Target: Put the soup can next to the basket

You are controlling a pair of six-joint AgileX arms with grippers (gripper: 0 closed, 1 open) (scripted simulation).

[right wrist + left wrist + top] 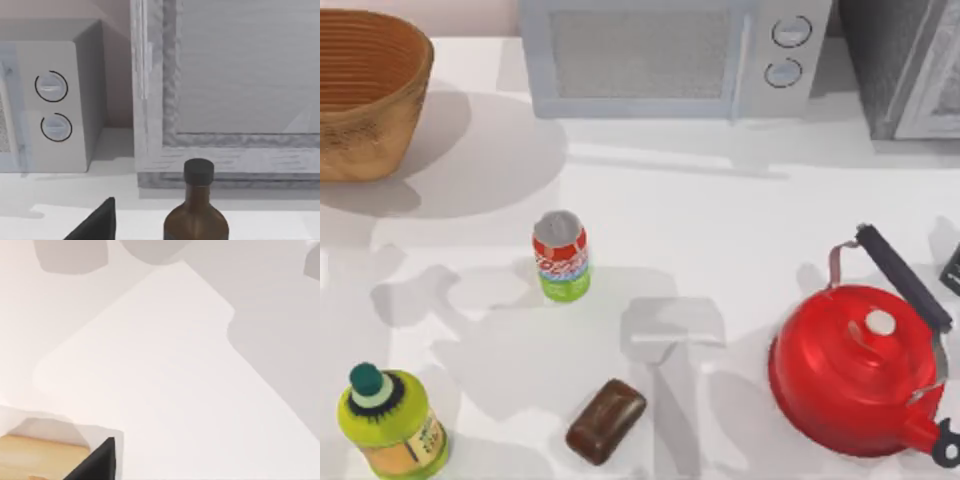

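The soup can [561, 257] stands upright left of the table's middle, with a silver top, a red label and a green lower band. The woven tan basket [365, 95] sits at the back left corner, well apart from the can. A dark part of my left gripper [97, 462] shows at the edge of the left wrist view, beside a light tan object on the white table. A dark part of my right gripper [97, 222] shows in the right wrist view, facing the back right of the table. Neither gripper is near the can.
A microwave [660, 55] and a grey cabinet [910, 65] line the back. A red kettle [865, 370] sits front right, a yellow-green bottle [392, 425] front left, a brown block [607, 420] front centre. A brown bottle [197, 215] stands before the cabinet.
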